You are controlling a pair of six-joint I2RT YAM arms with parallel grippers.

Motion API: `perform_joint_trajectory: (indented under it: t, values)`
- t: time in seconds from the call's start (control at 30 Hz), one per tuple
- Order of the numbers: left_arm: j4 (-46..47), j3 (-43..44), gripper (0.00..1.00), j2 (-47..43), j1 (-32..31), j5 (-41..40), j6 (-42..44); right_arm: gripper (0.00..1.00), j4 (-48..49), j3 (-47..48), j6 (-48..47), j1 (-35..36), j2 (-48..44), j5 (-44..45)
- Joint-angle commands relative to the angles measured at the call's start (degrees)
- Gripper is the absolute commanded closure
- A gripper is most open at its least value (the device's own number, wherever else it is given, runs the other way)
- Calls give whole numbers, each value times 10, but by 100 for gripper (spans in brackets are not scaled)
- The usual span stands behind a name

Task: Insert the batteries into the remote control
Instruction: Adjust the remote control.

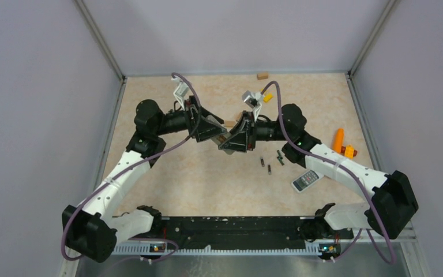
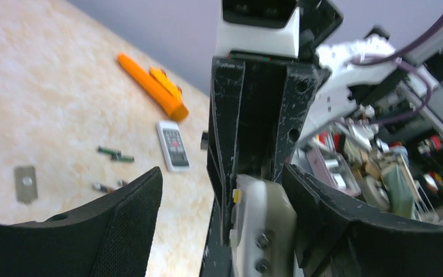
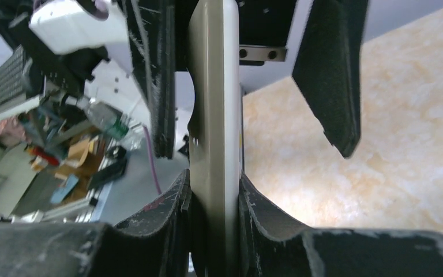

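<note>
- The remote control (image 3: 213, 115), a pale flat slab as far as I can tell, is held mid-table between my two claws. It is off the table (image 1: 179, 184) and seen edge-on from my right wrist.
- My right claw (image 3: 214, 196) is clamped on its near end, one pad on each broad face.
- My left claw (image 2: 222, 173) faces it with the fingers spread. One finger stands well off the slab, the other close beside it.
- Long axis: it runs slantwise across my right claw's reach, from back left to front right. I cannot tell which face carries the battery bay.
- The batteries (image 1: 269, 169) are a few thin dark cylinders, loose on the table right of centre and just inside my right forearm. In the top view they lie roughly front to back, one slightly tilted. None is in a remote.
- A second remote (image 1: 307, 180) lies buttons up, just beside my right forearm and near the batteries.
- An orange object (image 1: 338, 140) lies near the right edge. A yellow block (image 1: 268, 97) sits behind my right claw, and a brown block (image 1: 262, 75) sits at the back edge.
- A small metal plate (image 2: 26, 183) lies flat, apart from the batteries.
- Walls (image 1: 46, 115) close in the left, back and right sides. Bare marbled top shows between my claws and the base rail.
</note>
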Motion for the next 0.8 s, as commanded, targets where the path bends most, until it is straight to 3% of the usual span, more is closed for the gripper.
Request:
perform_joint_trajectory:
  t: [0.0,0.17,0.3,0.47,0.7,0.77]
  values:
    - [164,4,21,-27,3,-123,-104,100,147,-8,112,5,-15,107]
    - [262,-13,20,-22,3,-151,-183,100,215,-39,165,4,-21,174]
    - [314,-14,33,-1,2,-136,-226,100,241,-45,183,4,-17,185]
    - [332,-15,45,13,3,-117,-248,100,269,-47,215,4,-13,192]
    - [326,-25,46,7,3,-125,-252,100,314,-54,254,1,-3,196]
    - [323,-24,52,7,2,-125,-253,100,324,-54,258,1,1,185]
